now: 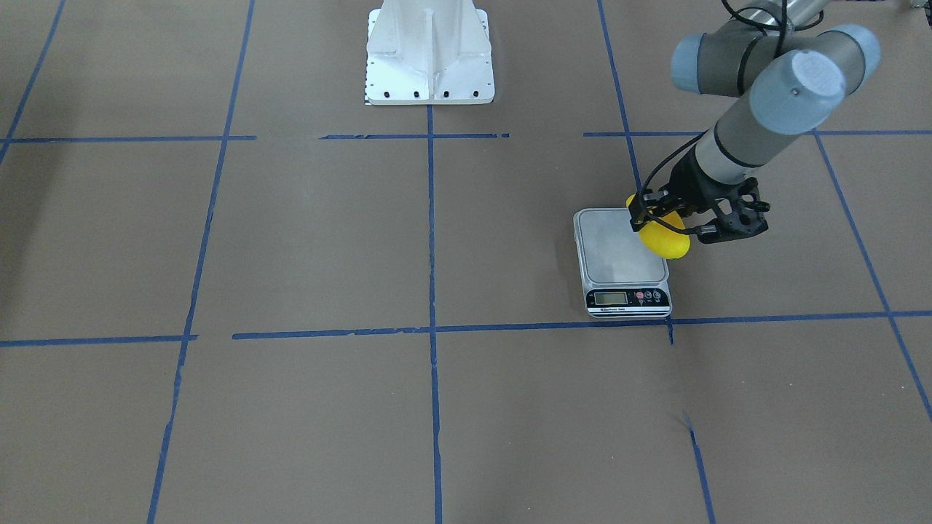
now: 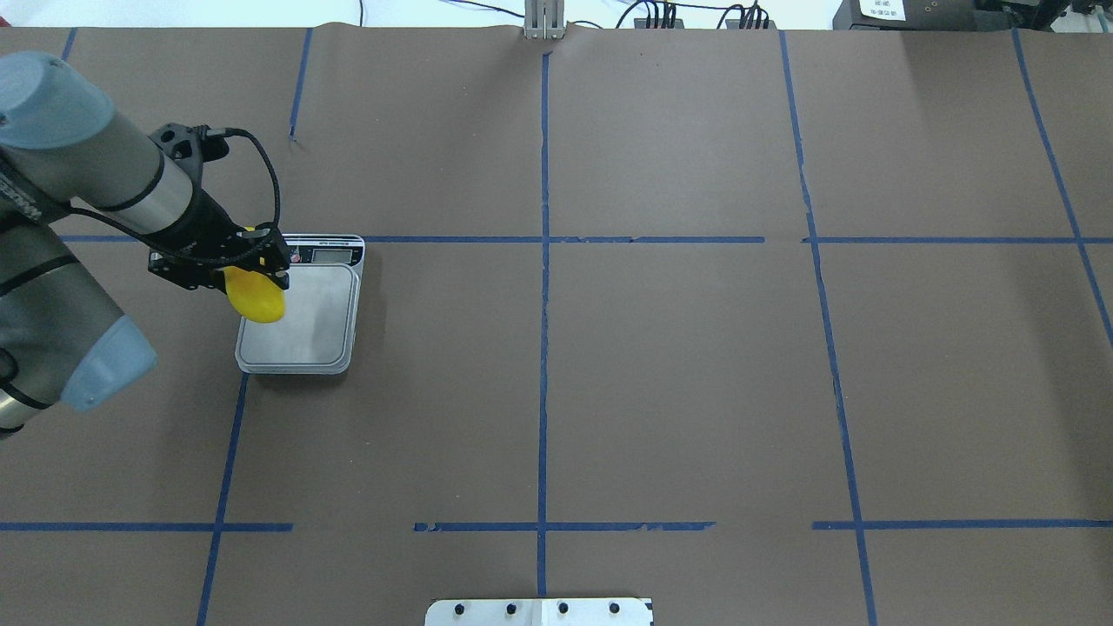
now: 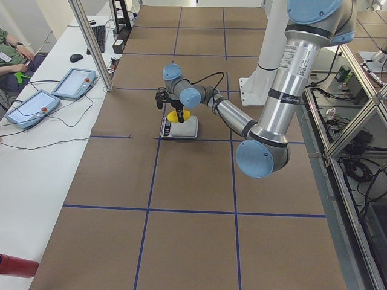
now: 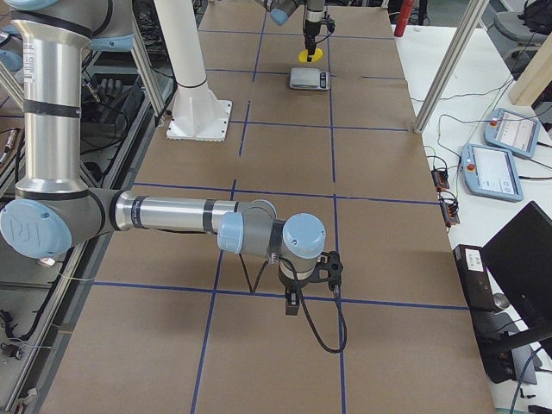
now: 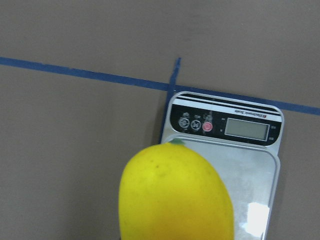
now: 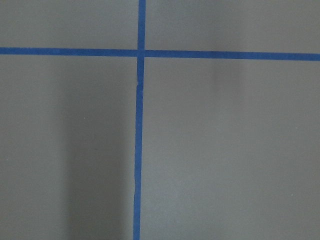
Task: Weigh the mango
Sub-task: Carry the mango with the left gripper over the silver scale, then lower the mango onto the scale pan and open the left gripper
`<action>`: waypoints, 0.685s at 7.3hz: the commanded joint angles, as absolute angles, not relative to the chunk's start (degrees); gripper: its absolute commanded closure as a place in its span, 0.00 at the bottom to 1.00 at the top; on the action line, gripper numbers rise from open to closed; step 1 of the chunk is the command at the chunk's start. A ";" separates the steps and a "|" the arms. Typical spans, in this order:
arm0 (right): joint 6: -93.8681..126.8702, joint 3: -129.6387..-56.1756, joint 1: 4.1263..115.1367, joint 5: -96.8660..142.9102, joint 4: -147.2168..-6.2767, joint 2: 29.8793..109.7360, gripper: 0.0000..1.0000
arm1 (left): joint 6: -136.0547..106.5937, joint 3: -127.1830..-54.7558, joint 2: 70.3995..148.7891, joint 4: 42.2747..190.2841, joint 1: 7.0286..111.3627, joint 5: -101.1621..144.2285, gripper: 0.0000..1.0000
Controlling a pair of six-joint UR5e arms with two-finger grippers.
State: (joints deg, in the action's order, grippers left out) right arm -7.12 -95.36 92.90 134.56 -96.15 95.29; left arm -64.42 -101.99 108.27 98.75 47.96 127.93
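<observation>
The yellow mango (image 1: 664,236) hangs in my left gripper (image 1: 661,220), which is shut on its upper part. It is held over the edge of the grey scale (image 1: 615,251) on my left side, apparently a little above the platform. In the overhead view the mango (image 2: 256,296) overlaps the scale's (image 2: 313,322) left edge below the gripper (image 2: 252,268). The left wrist view shows the mango (image 5: 175,195) close up above the scale (image 5: 250,175), whose display (image 5: 246,129) looks blank. My right gripper (image 4: 291,302) shows only in the exterior right view, high over the paper; I cannot tell whether it is open.
Brown paper with blue tape lines (image 2: 544,261) covers the table. The white robot pedestal (image 1: 429,54) stands at the middle of the robot's side. Metal posts (image 3: 91,42) and operator tablets (image 3: 30,109) stand along the far side.
</observation>
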 commanded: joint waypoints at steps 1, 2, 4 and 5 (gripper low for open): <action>-7.12 -95.36 92.90 134.56 -96.15 95.36 0.00 | -65.83 -98.28 109.07 100.72 43.87 125.07 1.00; -7.12 -95.36 92.90 134.56 -96.15 95.27 0.00 | -65.57 -97.83 109.07 101.16 43.60 124.98 1.00; -7.12 -95.36 92.90 134.56 -96.15 95.27 0.00 | -65.22 -98.26 108.98 101.87 43.59 124.89 0.01; -7.12 -95.36 92.90 134.56 -96.15 95.27 0.00 | -65.13 -98.87 108.90 101.78 43.85 124.89 0.00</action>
